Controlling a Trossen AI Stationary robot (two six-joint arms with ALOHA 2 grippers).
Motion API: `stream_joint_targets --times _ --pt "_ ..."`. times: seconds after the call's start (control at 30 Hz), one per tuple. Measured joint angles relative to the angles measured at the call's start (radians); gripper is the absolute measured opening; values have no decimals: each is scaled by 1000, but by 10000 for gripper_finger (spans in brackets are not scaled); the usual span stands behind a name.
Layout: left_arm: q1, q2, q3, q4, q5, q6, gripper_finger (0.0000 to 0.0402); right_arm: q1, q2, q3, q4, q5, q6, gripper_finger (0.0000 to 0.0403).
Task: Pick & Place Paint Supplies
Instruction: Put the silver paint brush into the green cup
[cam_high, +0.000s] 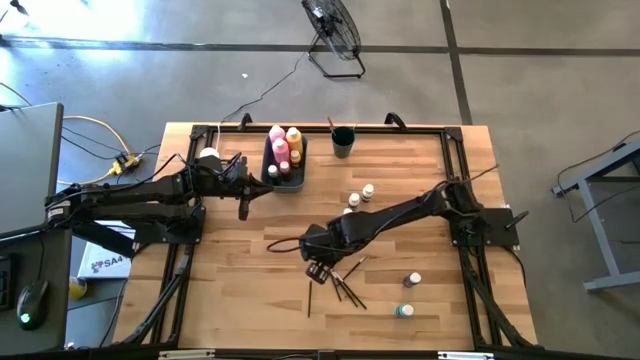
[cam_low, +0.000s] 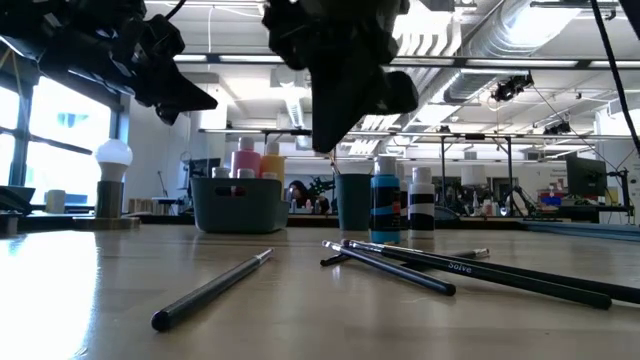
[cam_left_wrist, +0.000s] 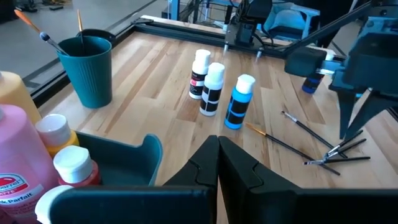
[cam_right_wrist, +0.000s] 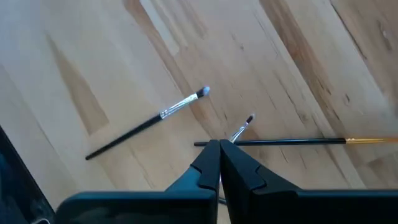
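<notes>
Two dark robot arms work over a wooden tabletop (cam_high: 240, 290) strewn with paint supplies. The right gripper (cam_high: 317, 270) hangs over the middle of the tabletop's near half, its fingers pressed together and holding nothing, just above a loose cluster of thin dark-handled paintbrushes (cam_high: 345, 285) lying flat on the wood. The right wrist view shows the shut fingertips (cam_right_wrist: 219, 163) directly over crossed brushes, one silver-ferruled brush (cam_right_wrist: 149, 122) lying apart from the others. The left gripper (cam_high: 243, 208) hovers just beside a dark bin (cam_high: 283, 183) toward the far edge, left of centre, jaws likewise closed and empty. The bin holds a tall pink squeeze bottle (cam_high: 278, 138), a yellow one (cam_high: 294, 138) and small white-capped paint bottles. A teal cup (cam_high: 343, 141) with brushes standing in it sits at the far edge, near the bin. Three small paint bottles (cam_left_wrist: 214, 87) stand together near the centre; two more (cam_high: 408, 295) stand toward the near right corner.
</notes>
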Motion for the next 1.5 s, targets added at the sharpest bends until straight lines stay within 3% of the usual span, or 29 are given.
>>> stream_joint_targets --times 0.5,0.93,1.5 --pt "0 0 0 -6 1 -2 3 -70 0 -57 -17 19 29 11" --pt "0 0 0 -6 1 0 3 -74 0 -95 48 -24 -26 131" --pt "0 0 0 -9 2 0 3 -71 66 -96 111 -42 -27 121"
